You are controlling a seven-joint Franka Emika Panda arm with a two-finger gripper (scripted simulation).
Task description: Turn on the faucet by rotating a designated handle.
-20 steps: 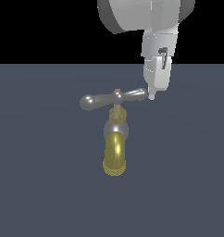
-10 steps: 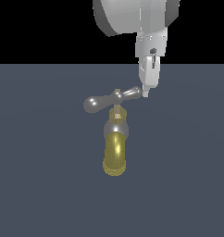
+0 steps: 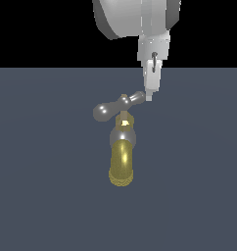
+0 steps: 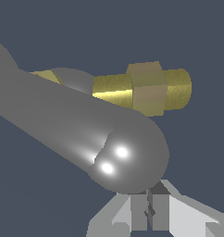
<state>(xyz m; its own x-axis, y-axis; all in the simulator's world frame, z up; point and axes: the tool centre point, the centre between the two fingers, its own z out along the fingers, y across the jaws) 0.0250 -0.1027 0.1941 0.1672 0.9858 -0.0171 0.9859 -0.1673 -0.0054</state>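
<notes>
The handle (image 3: 118,107) sits on top of the faucet (image 3: 122,149) near the middle of the flat grey floor (image 3: 42,171), its long axis running slantwise across the exterior view, with the larger-looking bulb low toward that view's left and the other arm rising toward that view's right. Below the hub, the brass spout (image 3: 122,166) points toward the camera. My gripper (image 3: 150,96) hangs straight down at the right-hand arm's tip, touching its bulb, with my fingers (image 4: 153,210) drawn together in the wrist view and nothing between them.
</notes>
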